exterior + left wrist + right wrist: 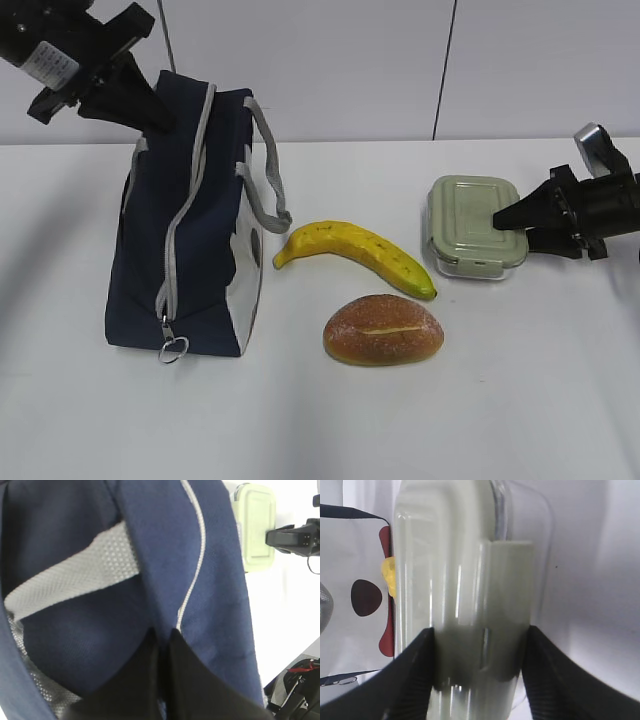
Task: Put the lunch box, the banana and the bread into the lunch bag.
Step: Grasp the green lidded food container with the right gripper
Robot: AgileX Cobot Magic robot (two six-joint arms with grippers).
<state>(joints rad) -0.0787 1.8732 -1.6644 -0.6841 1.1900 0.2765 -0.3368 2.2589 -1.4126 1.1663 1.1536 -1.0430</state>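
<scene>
The navy lunch bag (200, 230) stands upright at the left, its top held up by my left gripper (150, 115). In the left wrist view that gripper (162, 632) is shut on the bag's blue fabric (200, 555) beside the grey zipper edge. The banana (355, 255) and the bread (383, 330) lie on the table in the middle. The lunch box (465, 220) with its green lid rests at the right. My right gripper (505, 220) comes in from the right, its black fingers pinching the right edge of the lunch box (460, 580); its fingertips (479, 635) flank the lid clip.
The bag's grey handle (268, 170) hangs towards the banana, and its zipper ring pull (173, 350) sits low at the front. White table surface lies in front of the bread. A white wall stands behind.
</scene>
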